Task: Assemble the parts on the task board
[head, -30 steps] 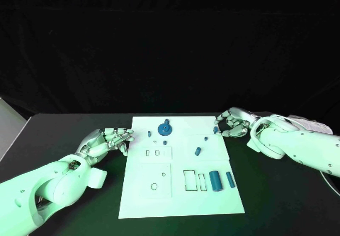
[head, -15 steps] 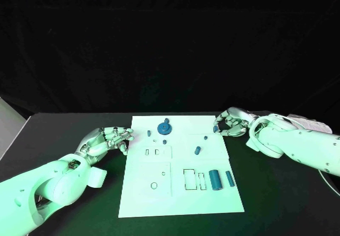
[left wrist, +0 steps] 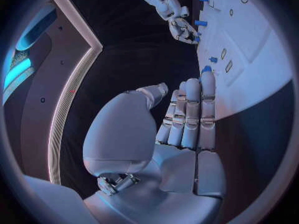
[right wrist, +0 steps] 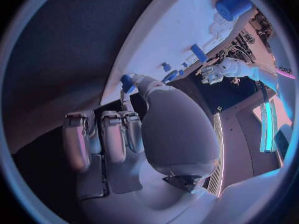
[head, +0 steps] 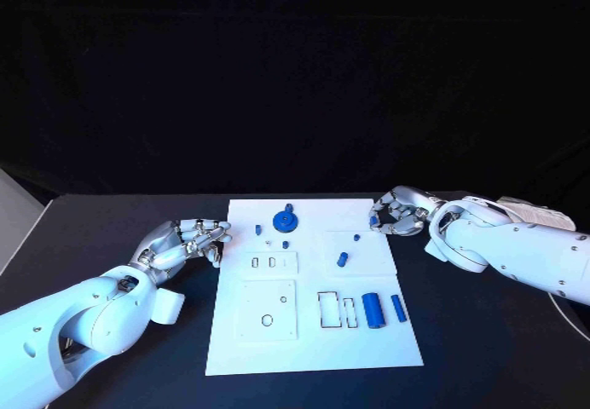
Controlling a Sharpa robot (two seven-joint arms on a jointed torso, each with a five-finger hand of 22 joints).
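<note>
Early stage imo: most blue parts loose on task board, right robot hand pinching small blue piece at board's right edge, left robot hand curled, holding nothing.

One white task board, roughly ten small blue parts, one left hand, one right hand

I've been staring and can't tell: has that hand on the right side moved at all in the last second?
Barely. The right hand sits at the task board's far right corner as before, pinching a small blue part; at most it has crept slightly towards the far edge.
</note>
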